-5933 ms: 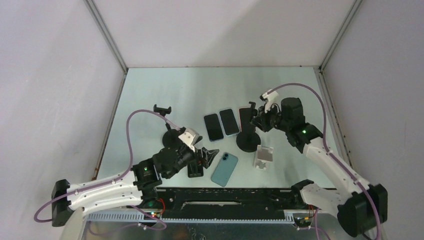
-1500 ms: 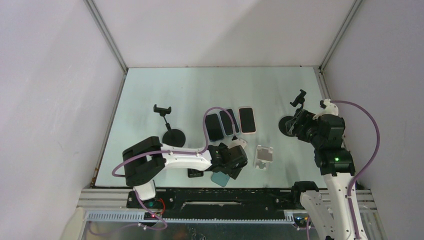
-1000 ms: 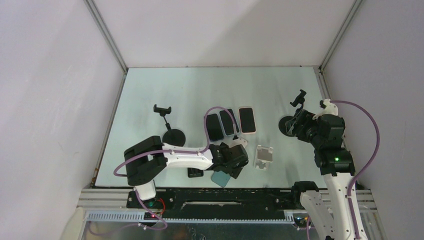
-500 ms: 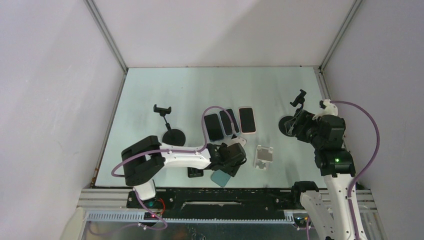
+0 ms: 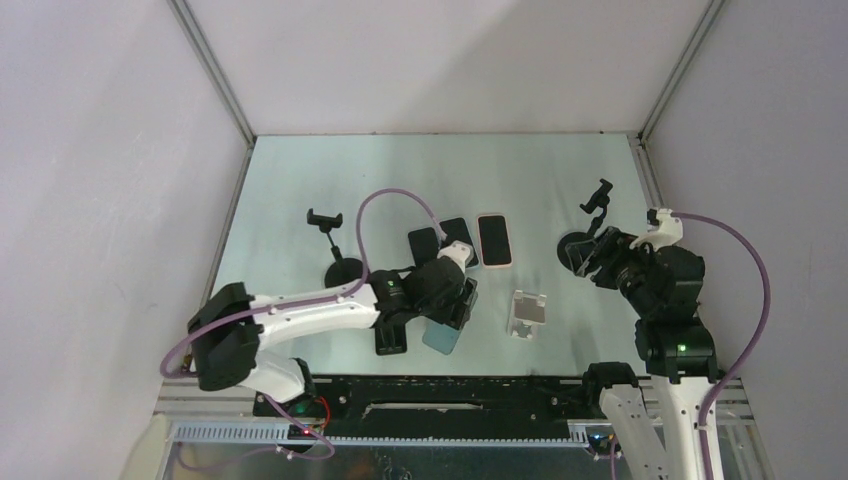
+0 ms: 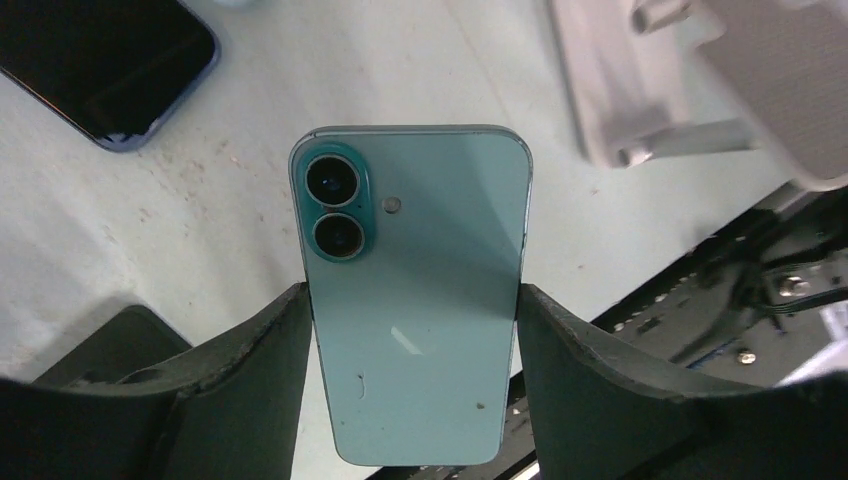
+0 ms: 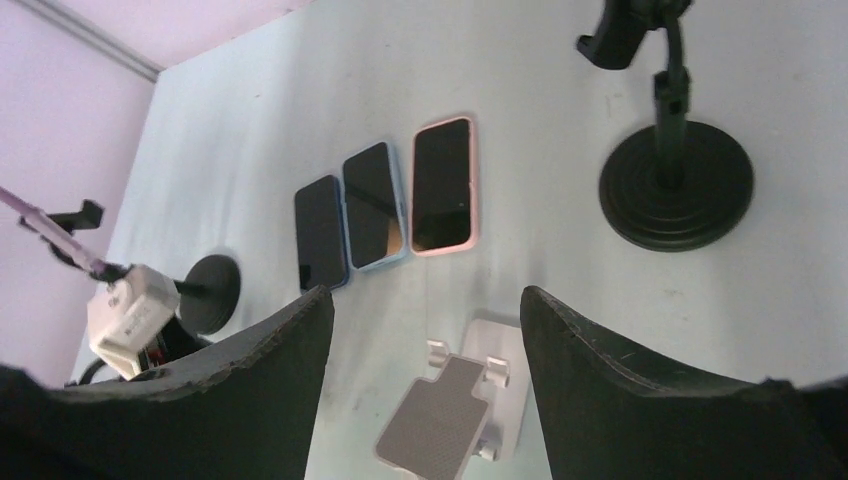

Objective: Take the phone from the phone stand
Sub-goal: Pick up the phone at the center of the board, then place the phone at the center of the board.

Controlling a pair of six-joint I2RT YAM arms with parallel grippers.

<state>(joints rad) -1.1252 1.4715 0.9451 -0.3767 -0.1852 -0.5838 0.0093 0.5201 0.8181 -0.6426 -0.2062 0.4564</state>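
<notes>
Mid-left of the top view: black clamp stand [image 5: 340, 265] upright on the surface [image 5: 300, 180]. Lower centre: left pincer [image 6: 413, 305] clenched on the long edges of a teal phone [image 5: 443, 338], camera side up, apart from every stand. Just above: three dark-screened phones [image 5: 458, 240] flat in a row. Further right: white folding stand [image 5: 527, 313], second black clamp stand [image 5: 583, 247], right pincer [image 7: 425, 305] released, fingers spread wide

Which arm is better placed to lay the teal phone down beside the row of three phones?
Left. Its jaws stand against both long edges of the teal phone, close to that row. The right gripper is open and empty, over by the black stand.
</notes>
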